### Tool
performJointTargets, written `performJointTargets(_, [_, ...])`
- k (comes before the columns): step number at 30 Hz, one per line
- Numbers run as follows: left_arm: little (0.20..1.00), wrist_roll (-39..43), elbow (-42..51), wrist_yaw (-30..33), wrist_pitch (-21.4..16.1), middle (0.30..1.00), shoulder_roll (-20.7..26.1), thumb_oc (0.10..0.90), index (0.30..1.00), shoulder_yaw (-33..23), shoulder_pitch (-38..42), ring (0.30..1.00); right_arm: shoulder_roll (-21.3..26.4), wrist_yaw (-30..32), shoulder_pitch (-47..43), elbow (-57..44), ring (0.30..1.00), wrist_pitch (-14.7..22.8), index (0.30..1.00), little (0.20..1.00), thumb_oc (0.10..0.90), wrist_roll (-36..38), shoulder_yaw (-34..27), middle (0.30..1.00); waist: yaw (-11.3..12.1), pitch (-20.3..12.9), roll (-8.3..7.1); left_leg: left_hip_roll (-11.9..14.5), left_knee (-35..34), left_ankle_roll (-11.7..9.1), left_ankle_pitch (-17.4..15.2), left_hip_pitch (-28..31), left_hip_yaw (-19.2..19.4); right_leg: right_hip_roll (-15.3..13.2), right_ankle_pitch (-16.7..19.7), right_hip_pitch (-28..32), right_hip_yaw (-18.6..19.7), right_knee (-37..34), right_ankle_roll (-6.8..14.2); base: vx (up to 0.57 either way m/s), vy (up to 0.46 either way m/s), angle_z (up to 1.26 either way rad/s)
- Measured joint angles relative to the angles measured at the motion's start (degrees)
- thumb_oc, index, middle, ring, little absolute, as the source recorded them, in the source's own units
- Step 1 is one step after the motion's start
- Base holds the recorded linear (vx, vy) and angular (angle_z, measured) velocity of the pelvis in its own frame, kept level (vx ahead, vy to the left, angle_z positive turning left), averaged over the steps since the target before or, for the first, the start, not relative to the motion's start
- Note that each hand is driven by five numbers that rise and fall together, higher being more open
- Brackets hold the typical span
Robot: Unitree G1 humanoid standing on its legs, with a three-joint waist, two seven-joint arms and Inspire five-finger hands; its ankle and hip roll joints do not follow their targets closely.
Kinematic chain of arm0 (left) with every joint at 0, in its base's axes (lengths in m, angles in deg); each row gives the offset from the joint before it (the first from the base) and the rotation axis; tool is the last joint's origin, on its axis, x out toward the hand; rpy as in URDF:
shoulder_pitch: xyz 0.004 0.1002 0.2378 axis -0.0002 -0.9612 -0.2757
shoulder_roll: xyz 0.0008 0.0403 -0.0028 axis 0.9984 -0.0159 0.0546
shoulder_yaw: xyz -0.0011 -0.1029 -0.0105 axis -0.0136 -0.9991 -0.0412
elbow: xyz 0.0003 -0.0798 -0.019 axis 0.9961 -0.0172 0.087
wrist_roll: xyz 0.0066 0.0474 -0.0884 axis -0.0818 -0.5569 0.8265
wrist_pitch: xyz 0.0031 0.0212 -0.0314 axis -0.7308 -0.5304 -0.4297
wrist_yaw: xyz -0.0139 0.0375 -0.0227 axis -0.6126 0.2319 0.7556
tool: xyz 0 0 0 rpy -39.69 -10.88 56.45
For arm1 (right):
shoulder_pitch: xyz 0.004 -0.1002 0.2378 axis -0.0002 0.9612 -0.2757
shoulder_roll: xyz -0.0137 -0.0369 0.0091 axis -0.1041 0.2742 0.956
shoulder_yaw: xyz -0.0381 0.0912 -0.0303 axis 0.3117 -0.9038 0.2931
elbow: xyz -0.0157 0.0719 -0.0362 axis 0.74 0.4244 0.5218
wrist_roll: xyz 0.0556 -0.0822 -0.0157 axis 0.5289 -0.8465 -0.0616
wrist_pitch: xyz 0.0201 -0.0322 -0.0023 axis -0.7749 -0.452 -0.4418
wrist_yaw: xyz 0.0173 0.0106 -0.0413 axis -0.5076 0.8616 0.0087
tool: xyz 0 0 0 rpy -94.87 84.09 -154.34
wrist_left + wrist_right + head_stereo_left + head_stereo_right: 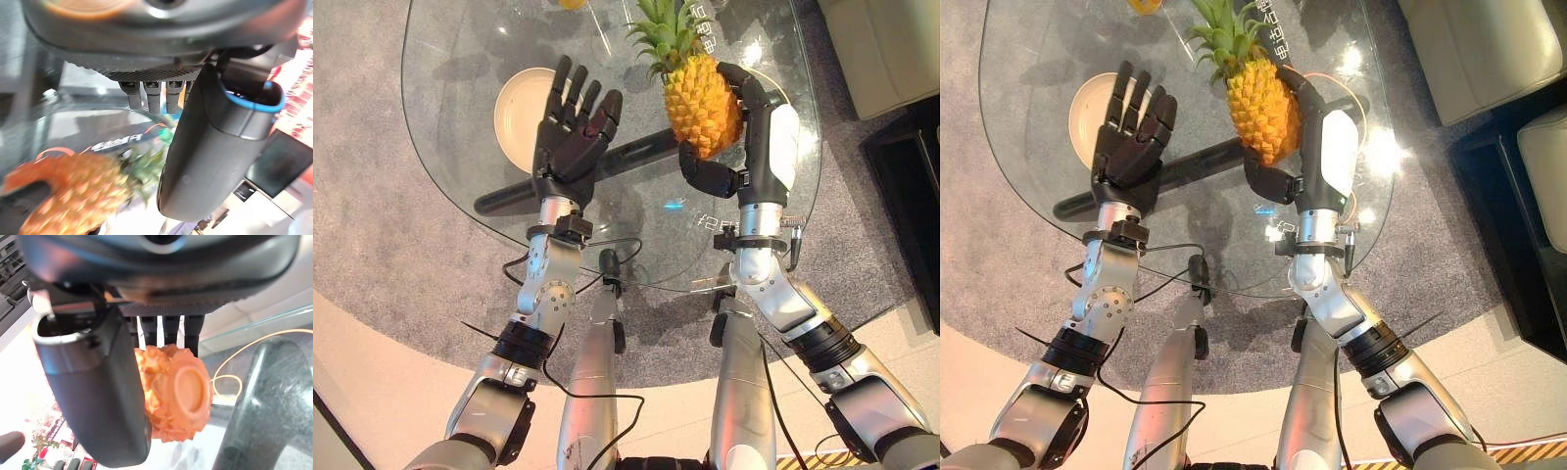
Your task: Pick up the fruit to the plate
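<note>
Pineapple (703, 103) is in my right hand (759, 147), fingers and thumb curled round it, above the table's (450, 117) middle. Left hand (570, 127) is open, empty. Plate (521, 117) at the left edge waits; the carrying remains.

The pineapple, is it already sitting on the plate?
No, the pineapple is held in the right hand above the glass table, well to the side of the plate.
</note>
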Motion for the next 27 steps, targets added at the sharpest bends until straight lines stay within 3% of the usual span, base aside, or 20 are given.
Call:
performJointTargets(8, [0.900, 3.77, 0.00, -0.13, 3.24, 0.900, -1.51, 0.800, 0.900, 0.44, 1.36, 0.900, -0.07, -0.48, -1.52, -0.03, 0.300, -0.13, 0.300, 0.200, 0.100, 0.00, 0.62, 0.300, -0.03, 0.00, -0.01, 0.00, -0.29, 0.04, 0.03, 0.01, 0.03, 0.00, 0.03, -0.01, -0.02, -0.23, 0.03, 0.00, 0.000, 0.00])
performJointTargets(27, [0.900, 8.61, 0.30, -0.04, 2.28, 0.900, -2.26, 0.800, 0.900, 0.08, 1.59, 0.900, -0.51, -3.30, -1.66, -1.48, 0.300, -2.18, 0.300, 0.200, 0.100, 0.01, 2.64, 0.300, -0.05, 0.00, -0.03, -0.06, -0.60, 0.13, 0.10, 0.85, 0.11, -0.01, 0.35, 0.96, -0.06, -0.99, 0.24, 0.00, 0.000, 0.00])
